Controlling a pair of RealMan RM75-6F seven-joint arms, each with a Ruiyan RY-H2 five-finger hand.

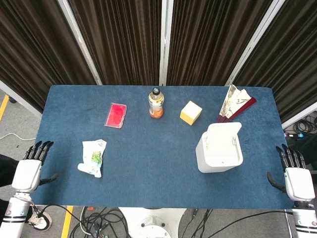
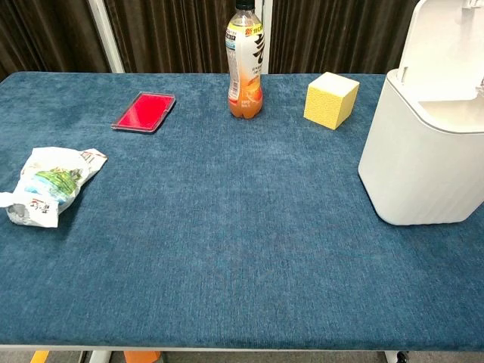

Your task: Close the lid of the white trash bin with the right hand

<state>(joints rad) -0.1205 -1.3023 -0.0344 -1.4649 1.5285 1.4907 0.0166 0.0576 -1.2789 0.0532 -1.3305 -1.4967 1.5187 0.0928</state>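
Observation:
The white trash bin stands on the right side of the blue table, its lid tipped up and back so the inside shows. In the chest view the bin fills the right edge with its lid upright. My right hand hangs off the table's right edge, fingers spread and holding nothing, a hand's width right of the bin. My left hand sits beyond the left edge, fingers apart and empty. Neither hand shows in the chest view.
A drink bottle stands at the back middle, a yellow cube to its right, a red flat case to its left. A crumpled snack bag lies front left. A folded fan lies behind the bin.

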